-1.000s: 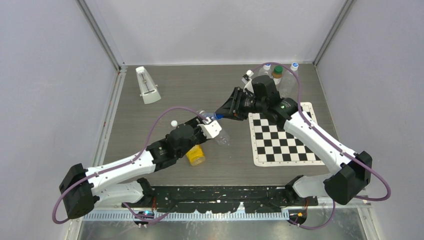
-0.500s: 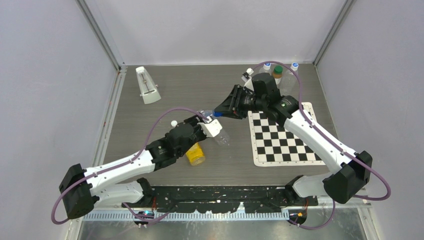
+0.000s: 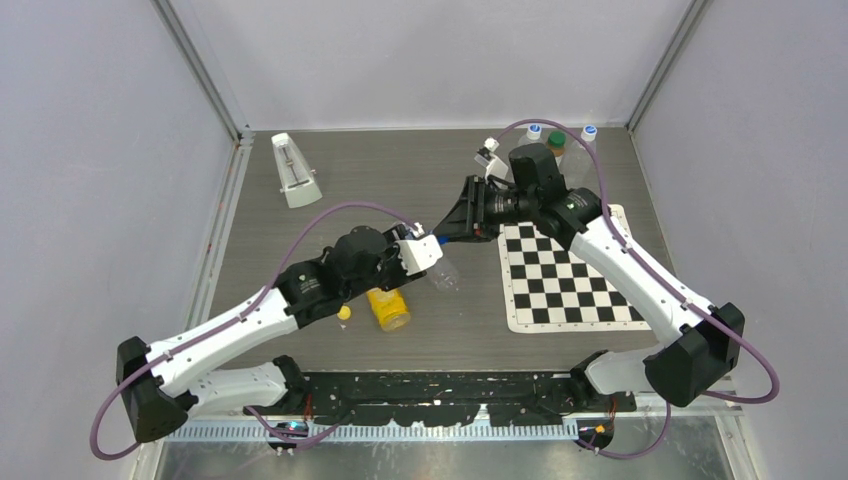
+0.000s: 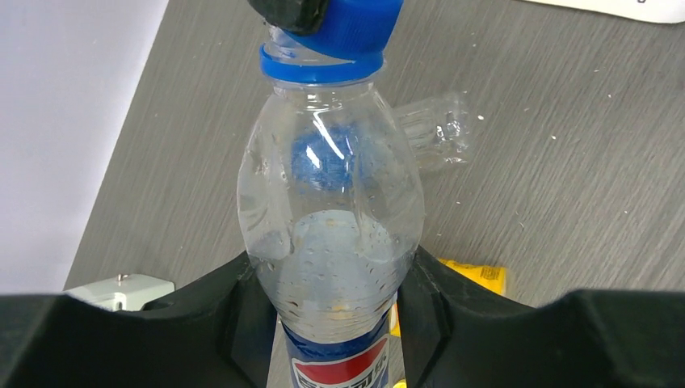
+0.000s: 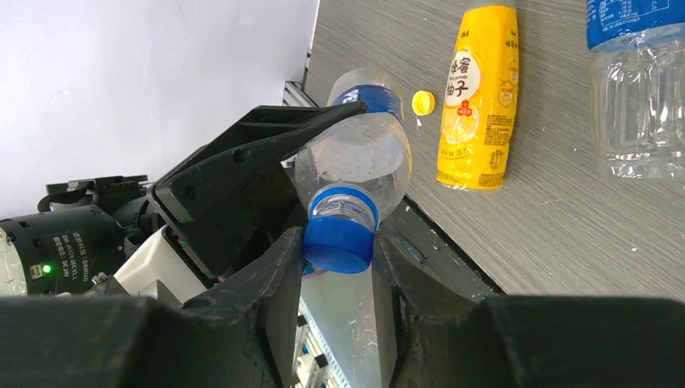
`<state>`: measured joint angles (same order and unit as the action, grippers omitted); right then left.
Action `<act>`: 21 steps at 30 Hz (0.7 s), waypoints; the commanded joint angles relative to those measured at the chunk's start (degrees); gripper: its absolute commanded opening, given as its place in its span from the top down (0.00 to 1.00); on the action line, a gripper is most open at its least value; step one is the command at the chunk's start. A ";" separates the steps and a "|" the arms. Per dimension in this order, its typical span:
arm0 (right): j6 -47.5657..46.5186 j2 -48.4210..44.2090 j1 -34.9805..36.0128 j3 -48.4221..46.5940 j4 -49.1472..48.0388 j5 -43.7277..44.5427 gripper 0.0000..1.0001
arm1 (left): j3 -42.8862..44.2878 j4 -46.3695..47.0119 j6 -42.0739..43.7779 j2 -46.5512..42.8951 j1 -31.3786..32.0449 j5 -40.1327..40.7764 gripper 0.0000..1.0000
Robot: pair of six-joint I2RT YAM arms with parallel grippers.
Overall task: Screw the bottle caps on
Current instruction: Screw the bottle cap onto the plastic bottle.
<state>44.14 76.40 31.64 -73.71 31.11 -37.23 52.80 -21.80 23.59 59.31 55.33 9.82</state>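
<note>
Top external view: both arms reach inward and meet over the middle of the table, the left arm stretched on a diagonal from the near left corner and the right arm folded back from the near right corner, its wrist turned toward the left edge. The left claw (image 4: pixel 331 283) is closed around the lower body of the cola bottle (image 4: pixel 331 210), above its label, and holds it off the table with the neck aimed at the right arm; this grip serves as the fixed clamp against twisting. The right claw (image 5: pixel 338 267) is narrowed onto the blue cap (image 5: pixel 339 242), a finger on either side, with the cap set on the bottle neck. In the left wrist view the cap sits slightly askew over the blue neck ring, so it is judged not yet fully threaded. The yellow cap (image 5: pixel 422 102) lies loose on the table just beside the yellow bottle (image 5: pixel 476 97), which rests on its side toward the near edge. A clear bottle (image 5: pixel 638 89) lies near it. The loose white cap is not visible in any view.
</note>
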 commanded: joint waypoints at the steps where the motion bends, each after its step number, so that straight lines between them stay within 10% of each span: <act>1: -2.26 -0.59 -2.59 -0.97 -1.32 -2.44 1.00 | 4.58 -2.38 0.73 0.75 -1.10 -7.20 1.00; 10: -10.21 -1.14 -6.57 -0.94 7.61 -1.05 1.00 | 8.53 -13.73 2.69 3.51 -7.01 -5.06 1.00; 21: -23.58 4.43 -1.82 5.51 18.23 21.13 1.00 | 10.39 -20.21 -1.46 5.94 -10.06 -8.76 1.00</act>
<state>25.28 78.63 26.59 -70.91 46.59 -27.64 60.03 -39.40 24.34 64.93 45.65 4.43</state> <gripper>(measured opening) 0.391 0.506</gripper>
